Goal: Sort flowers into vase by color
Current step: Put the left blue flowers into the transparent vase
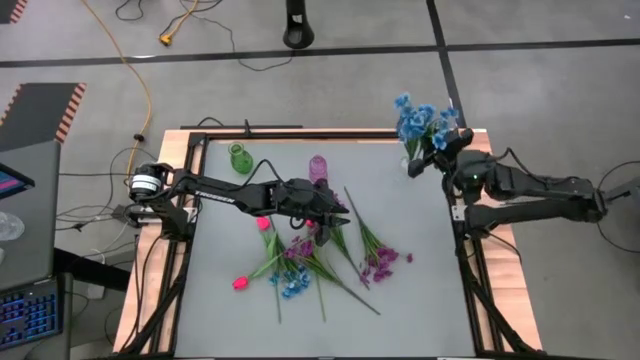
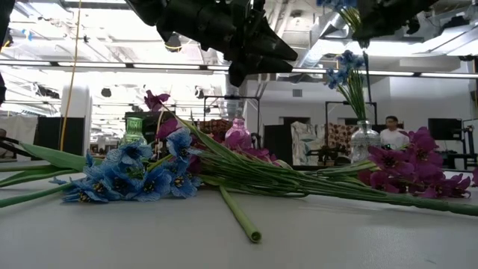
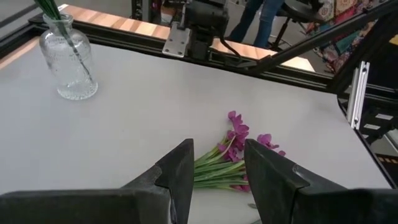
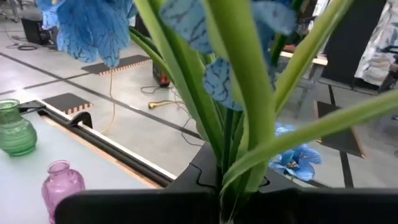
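Light: we see bright, even overhead lighting with soft shadows.
Blur: our right wrist view's nearest blue flowers (image 4: 93,28) look soft.

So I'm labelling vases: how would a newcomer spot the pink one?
Start at the table's far edge, where two small vases stand. The green vase is nearer the left arm's base; the pink vase stands beside it, toward the middle, empty, just beyond the left end effector.

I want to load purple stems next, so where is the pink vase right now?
In the high view the pink vase stands near the table's far edge, right of the green vase, just beyond the left gripper.
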